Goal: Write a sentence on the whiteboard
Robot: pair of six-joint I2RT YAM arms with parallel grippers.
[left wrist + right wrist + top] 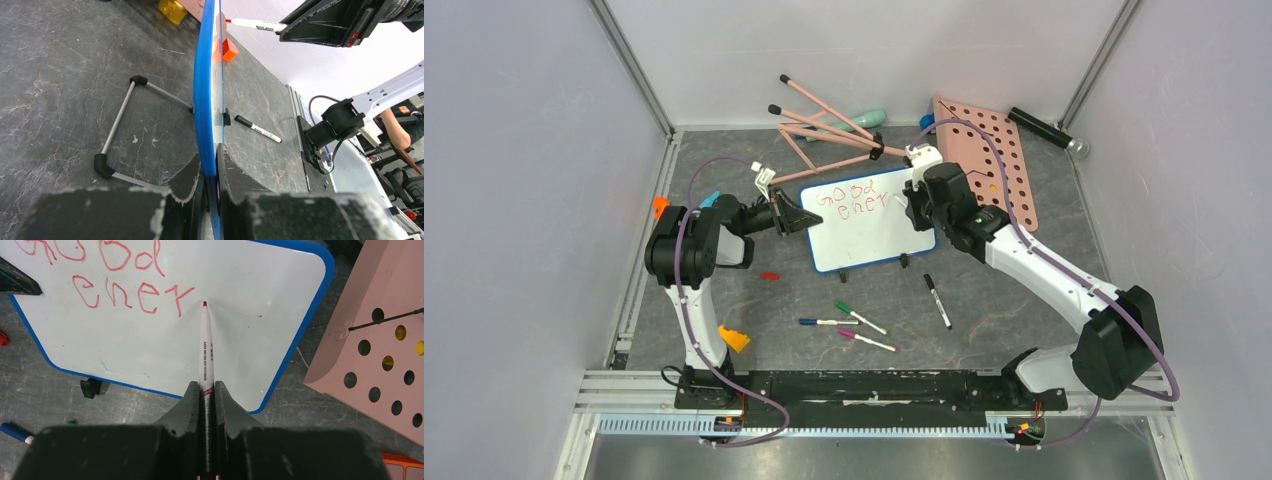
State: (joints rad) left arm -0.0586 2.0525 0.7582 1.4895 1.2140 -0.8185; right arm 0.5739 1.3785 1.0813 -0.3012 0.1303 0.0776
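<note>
Whiteboard (871, 238) rim pinched by left fingers (186, 179); right fingers (186, 405) clamp red marker (206, 347) — tip contact unclear; sentence (855, 201) half written.

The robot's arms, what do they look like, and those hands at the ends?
The left arm and right arm have white links joined by bulky black joints, each trailed by a purple cable. The left hand and right hand are black two-finger wedges with scuffed whitish edges.

White arms (1044, 265), black joints (1114, 350), purple cables (682, 262)
</note>
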